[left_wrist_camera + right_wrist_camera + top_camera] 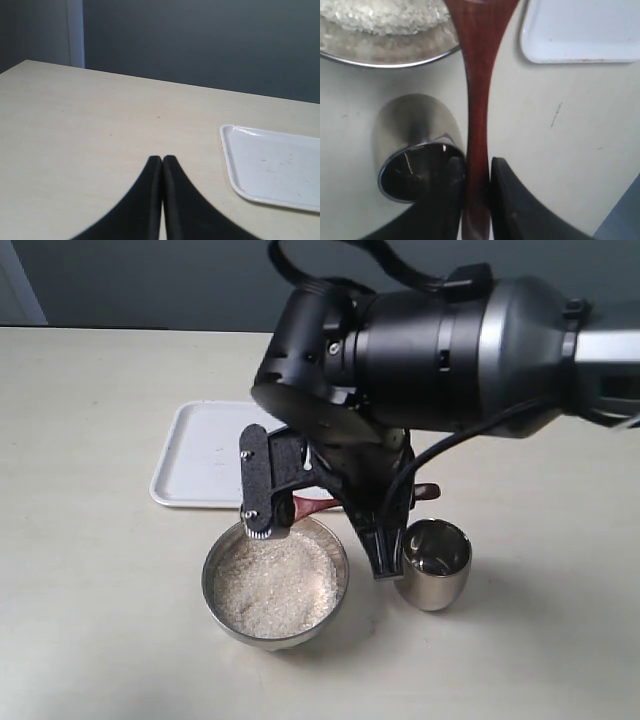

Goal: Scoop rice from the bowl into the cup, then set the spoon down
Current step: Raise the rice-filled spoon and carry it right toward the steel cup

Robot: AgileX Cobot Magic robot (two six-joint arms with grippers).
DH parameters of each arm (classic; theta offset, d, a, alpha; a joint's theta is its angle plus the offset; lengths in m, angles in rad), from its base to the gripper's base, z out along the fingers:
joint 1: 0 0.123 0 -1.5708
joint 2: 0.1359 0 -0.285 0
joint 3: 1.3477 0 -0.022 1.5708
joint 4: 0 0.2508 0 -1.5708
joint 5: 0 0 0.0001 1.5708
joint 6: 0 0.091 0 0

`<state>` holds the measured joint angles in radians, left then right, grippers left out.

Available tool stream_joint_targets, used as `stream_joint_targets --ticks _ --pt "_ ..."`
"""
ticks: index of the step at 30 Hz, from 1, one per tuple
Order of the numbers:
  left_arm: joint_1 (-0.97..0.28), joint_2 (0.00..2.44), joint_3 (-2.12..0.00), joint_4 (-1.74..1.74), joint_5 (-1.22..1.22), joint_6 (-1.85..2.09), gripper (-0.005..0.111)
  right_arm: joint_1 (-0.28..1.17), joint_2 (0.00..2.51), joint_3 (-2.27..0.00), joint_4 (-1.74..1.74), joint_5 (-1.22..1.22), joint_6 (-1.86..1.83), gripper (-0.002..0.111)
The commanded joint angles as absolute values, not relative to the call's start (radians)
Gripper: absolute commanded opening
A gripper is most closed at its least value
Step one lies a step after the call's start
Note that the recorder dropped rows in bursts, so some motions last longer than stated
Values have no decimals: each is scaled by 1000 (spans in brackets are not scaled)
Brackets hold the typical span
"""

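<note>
The steel bowl (275, 632) holds a heap of white rice (275, 585) and stands in front of the tray. To its right stands the small steel cup (435, 565), upright; I see no rice in its dark inside (412, 175). My right gripper (477, 165) is shut on the handle of the reddish-brown spoon (477, 100). The handle runs left from the jaws, past the cup, to the bowl's (385, 55) rim. The spoon (312, 505) shows as a red stretch left of the jaws and a dark handle end to their right; its head is cut off or hidden. My left gripper (162, 159) is shut and empty over bare table.
A white tray (205, 455) lies flat behind the bowl, also seen as the tray (272, 167) and the tray (580, 30). The right arm's bulky black body (430, 345) hangs over the bowl and cup. Bare table spreads left and in front.
</note>
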<state>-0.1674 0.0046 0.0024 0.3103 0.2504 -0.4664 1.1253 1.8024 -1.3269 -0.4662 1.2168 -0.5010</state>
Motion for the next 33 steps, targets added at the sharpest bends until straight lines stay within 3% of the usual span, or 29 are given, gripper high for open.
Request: stream_joint_targets --ticks 1,33 --pt "-171 0 0 308 239 -469 1 1116 1761 -1333 -456 1221 -506 -1" --pt "-171 0 0 308 239 -469 1 1023 1759 -1331 -353 1221 -545 -1"
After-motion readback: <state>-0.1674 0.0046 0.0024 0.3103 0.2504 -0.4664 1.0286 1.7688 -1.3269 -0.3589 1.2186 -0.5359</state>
